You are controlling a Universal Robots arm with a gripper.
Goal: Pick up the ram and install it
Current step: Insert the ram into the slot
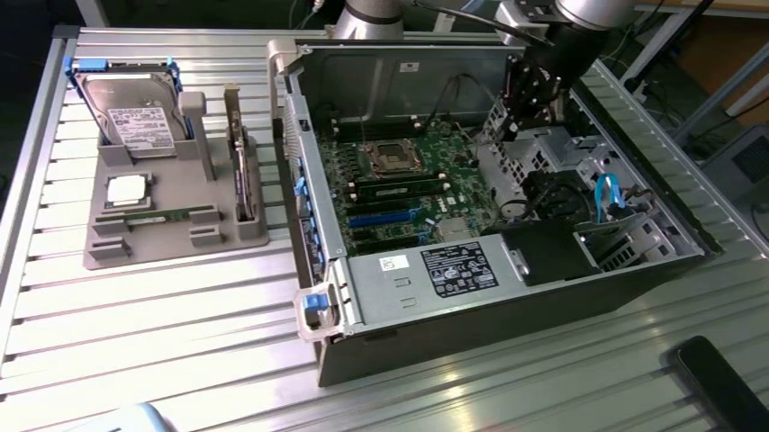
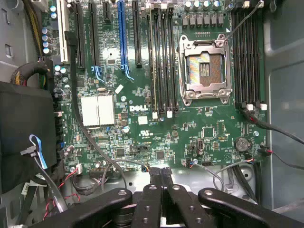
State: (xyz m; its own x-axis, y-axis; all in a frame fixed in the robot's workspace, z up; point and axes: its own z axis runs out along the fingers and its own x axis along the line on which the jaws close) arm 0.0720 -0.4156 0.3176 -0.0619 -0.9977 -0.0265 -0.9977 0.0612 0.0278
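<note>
Ribbed metal surface (image 1: 144, 315) carries everything. In the exterior view the ram (image 1: 154, 217) lies flat in a slot of a grey holder (image 1: 180, 247), at six o'clock from a square processor chip (image 1: 128, 189). The holder sits at nine o'clock from the open computer case (image 1: 397, 351). The end effector (image 1: 529, 112) hangs inside the case toward one o'clock, well apart from the ram, its fingers (image 2: 156, 183) pressed together over the motherboard (image 2: 156, 137).
</note>
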